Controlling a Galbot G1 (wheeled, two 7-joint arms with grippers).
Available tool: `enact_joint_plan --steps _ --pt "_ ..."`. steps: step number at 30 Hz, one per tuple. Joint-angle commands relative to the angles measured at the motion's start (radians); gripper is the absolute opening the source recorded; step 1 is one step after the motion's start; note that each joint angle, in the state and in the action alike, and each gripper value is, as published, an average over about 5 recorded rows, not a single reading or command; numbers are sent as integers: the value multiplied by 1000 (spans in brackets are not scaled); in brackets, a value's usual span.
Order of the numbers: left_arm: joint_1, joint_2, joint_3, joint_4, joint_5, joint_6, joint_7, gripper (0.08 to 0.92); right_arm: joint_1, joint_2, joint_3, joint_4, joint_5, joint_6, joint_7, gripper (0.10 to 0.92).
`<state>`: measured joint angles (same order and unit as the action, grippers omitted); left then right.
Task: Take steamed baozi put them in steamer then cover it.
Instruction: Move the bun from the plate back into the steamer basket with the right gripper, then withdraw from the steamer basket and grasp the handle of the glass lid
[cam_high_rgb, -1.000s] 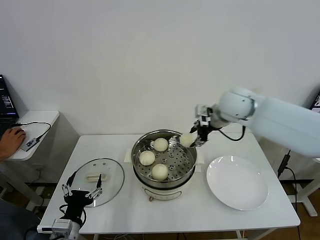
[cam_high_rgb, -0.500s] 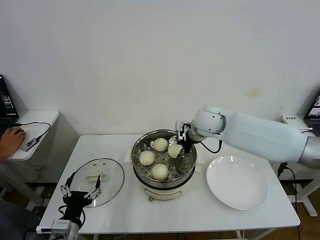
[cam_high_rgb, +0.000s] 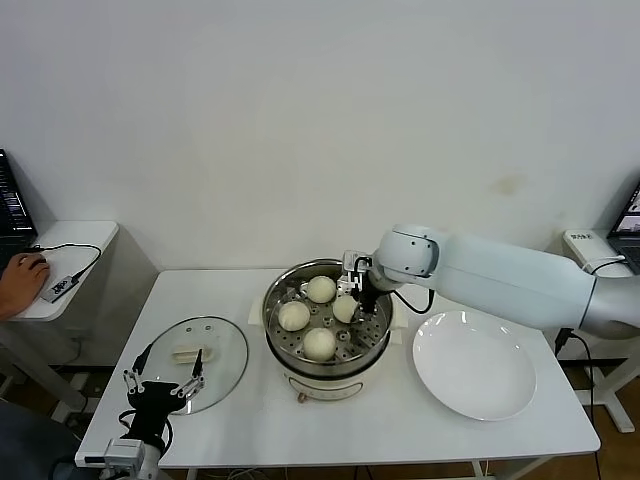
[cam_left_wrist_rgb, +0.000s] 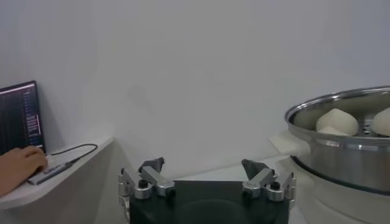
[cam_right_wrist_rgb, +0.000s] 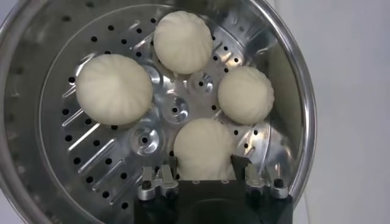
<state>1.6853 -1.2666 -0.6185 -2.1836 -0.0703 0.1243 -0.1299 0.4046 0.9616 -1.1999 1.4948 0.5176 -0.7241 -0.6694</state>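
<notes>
Head view: steamer (cam_high_rgb: 300, 345) sits mid-table, steel basket on a cream pot. Right gripper (cam_high_rgb: 352, 297) is down inside the basket on the side toward the plate, jaws opening around the fourth baozi (cam_high_rgb: 344, 308); three other baozi (cam_high_rgb: 294, 316) rest on the perforated floor. White plate (cam_high_rgb: 474, 365) lies bare beside the steamer on the robot's right; glass cover (cam_high_rgb: 195, 350) lies flat beside it on the left, with its oblong handle (cam_high_rgb: 186, 352) up. Left gripper (cam_high_rgb: 160, 385) hangs just in front of the cover, fingers spread, holding nothing. Left wrist view: left gripper (cam_left_wrist_rgb: 207, 180) spread wide, steamer rim (cam_left_wrist_rgb: 341, 106) near, two buns showing above it. Right wrist view: right gripper (cam_right_wrist_rgb: 207, 182) is letting go of the nearest baozi (cam_right_wrist_rgb: 204, 149) between its fingers (cam_right_wrist_rgb: 159, 181); all four buns sit inside the steamer, clustered round the centre. Judgement: buns look soft, light and easily dented, so a gentle hold at the widest part suits them. The cover looks rigid, breakable and slick at the glass; its central handle is the place to grasp.
</notes>
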Motion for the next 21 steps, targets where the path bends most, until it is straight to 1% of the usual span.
enact_joint_plan --steps 1,3,5,7,9,12,17,19,21 --pt "0 1 1 1 0 1 0 823 28 -35 7 65 13 -4 5 694" --pt "-2 2 2 2 -1 1 1 823 34 -61 25 103 20 -5 13 746" --pt "-5 1 2 5 -2 0 0 823 31 -90 55 138 25 -4 39 779" --pt "-7 1 3 9 -4 0 -1 823 17 -118 91 169 35 -3 95 803" --pt "-8 2 4 16 -6 -4 -2 823 -8 -152 130 202 81 1 222 820" --pt "-8 3 4 25 -7 -13 -3 823 -70 -212 187 256 168 48 474 822" --pt "-13 -3 4 39 -15 -35 -15 823 -317 -295 369 318 202 247 845 823" --pt "-16 -6 4 49 -20 -46 -21 823 -457 -306 488 325 187 328 942 823" --pt "-18 -7 4 59 -21 -56 -24 823 -609 -313 646 330 137 409 979 823"
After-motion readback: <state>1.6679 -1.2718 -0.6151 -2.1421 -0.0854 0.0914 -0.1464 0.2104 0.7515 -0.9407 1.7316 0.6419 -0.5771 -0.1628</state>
